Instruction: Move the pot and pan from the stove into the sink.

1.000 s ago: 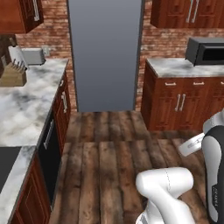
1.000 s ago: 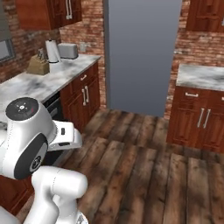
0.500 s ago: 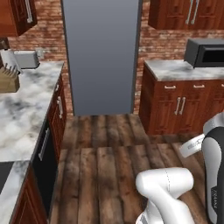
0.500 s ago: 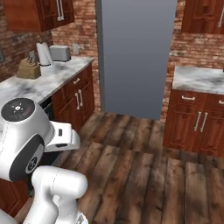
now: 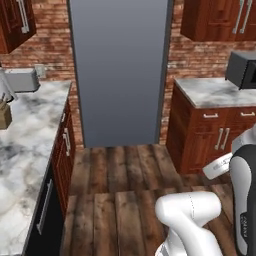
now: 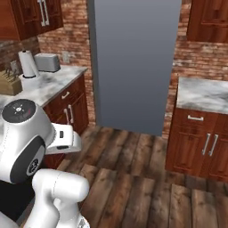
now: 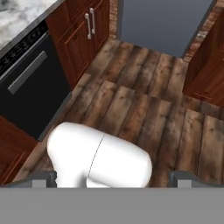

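Marble counter (image 5: 30, 150) was seen alongside, end effector (image 7: 111, 179) spread wide and empty; the stove was judged unreached.

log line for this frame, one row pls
phase: base in transit | jaws: open, empty | ahead: grey doorway | left: marble counter, toaster | right: microwave

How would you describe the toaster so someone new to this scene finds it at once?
Start at the tall grey panel in the brick back wall and go to the marble counter on its left. The toaster is the low silver-grey box at the counter's far end, against the brick. Unlike the upright white paper towel roll and the tan knife block nearer the camera, it is boxy and metallic.
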